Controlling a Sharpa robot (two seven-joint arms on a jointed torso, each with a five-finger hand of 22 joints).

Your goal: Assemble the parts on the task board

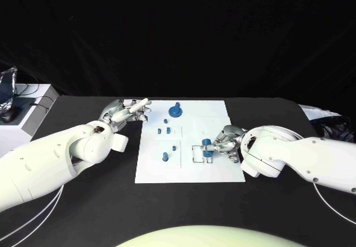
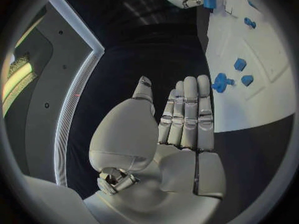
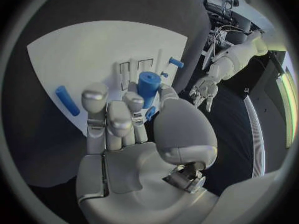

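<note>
The white task board lies in the middle of the black table. My right hand is over its right side and grips an upright blue cylinder between thumb and fingers; the right wrist view shows this cylinder above the board's slots. A blue peg lies flat on the board beside the hand. My left hand hovers at the board's far left corner, fingers straight and together, holding nothing. A blue gear-like part and several small blue parts sit on the board.
A white cabinet with cables stands at the table's left edge. A dark bundle lies at the far right. Bare black table runs along the near side of the board.
</note>
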